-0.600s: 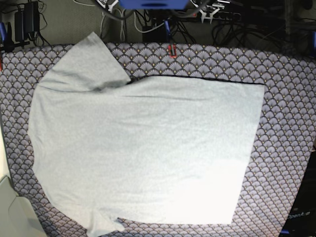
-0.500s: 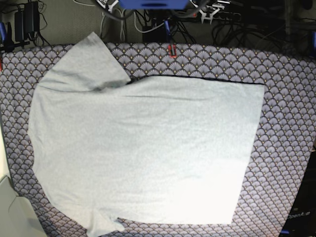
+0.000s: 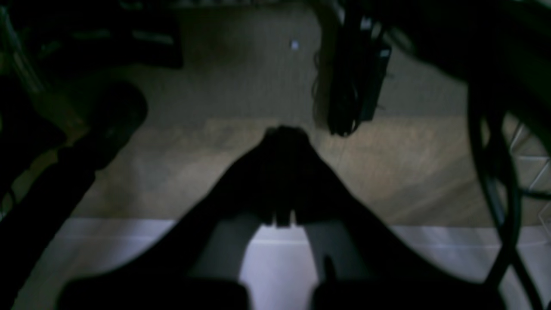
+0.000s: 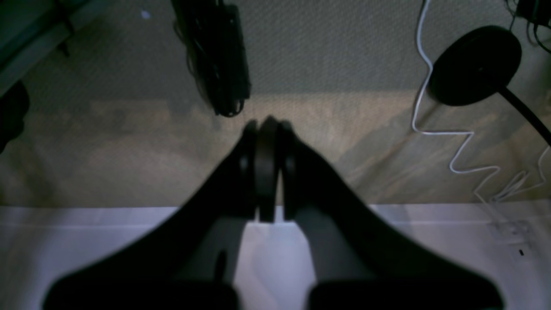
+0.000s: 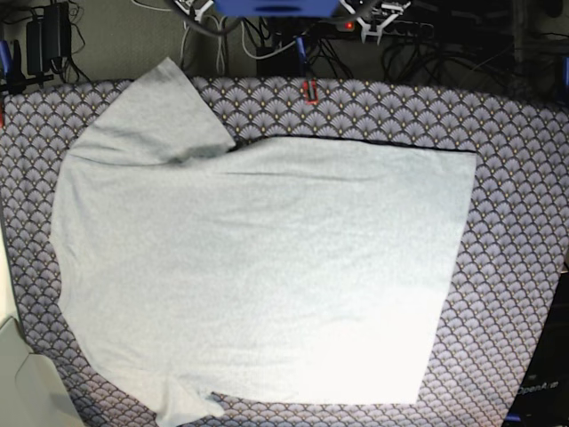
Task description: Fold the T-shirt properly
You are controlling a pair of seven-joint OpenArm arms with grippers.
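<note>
- One T-shirt [image 5: 267, 267] is lying spread over the patterned cloth [image 5: 516, 222] in the base view, its straight hem edge facing right. One sleeve [image 5: 164, 111] is sticking out at the far left, the other [image 5: 182, 402] is bunching at the near left.
- The folding seems to be waiting at its start: no body fold is showing, so the next move is probably calling for both arms to come over the shirt and grasp an edge or sleeve.
- That crumpled near sleeve may be needing a smoothing pull first, and shallow creases are running across the far part. A small red piece [image 5: 310, 91] is sitting by the cloth's far edge, close to a likely reach path; cables [image 5: 67, 62] are tangling beyond it.
- In the left wrist view, the left gripper [image 3: 285, 134] is pointing at the floor [image 3: 241, 172], clenched with nothing between its tips; a thick black cable [image 3: 493, 181] is looping at right.
- In the right wrist view, the right gripper [image 4: 270, 125] is likewise clenching on nothing, while a round black base [image 4: 473, 64] and a white cord [image 4: 419, 86] are lying at right.
</note>
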